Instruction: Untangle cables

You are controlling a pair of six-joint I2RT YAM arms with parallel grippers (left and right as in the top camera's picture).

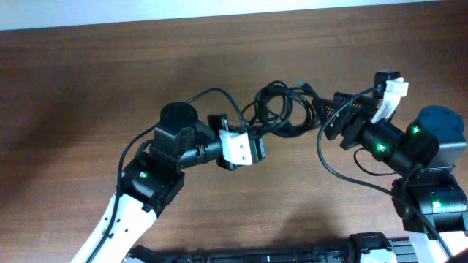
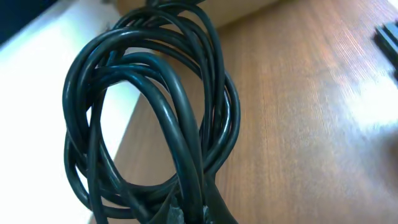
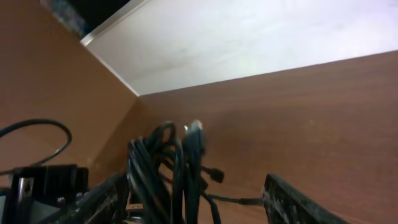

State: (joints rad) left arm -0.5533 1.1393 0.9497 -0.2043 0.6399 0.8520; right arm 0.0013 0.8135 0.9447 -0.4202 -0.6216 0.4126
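The cables (image 1: 280,109) are one knotted black bundle held above the wooden table, between the two arms. My left gripper (image 1: 256,137) is shut on the bundle's lower left part; in the left wrist view its jaws (image 2: 199,215) pinch cords at the bottom edge, and the loops (image 2: 168,112) rise in front. My right gripper (image 1: 327,117) is open at the bundle's right end. In the right wrist view its fingers (image 3: 199,205) are wide apart, with the cables (image 3: 180,174) between them, nearer the left finger. A small plug end (image 3: 194,128) sticks up.
The table's far edge meets a white surface (image 1: 219,11) at the back. The left arm's own thick wire (image 1: 212,93) loops beside the bundle. The left gripper's body (image 3: 43,183) shows at the left of the right wrist view.
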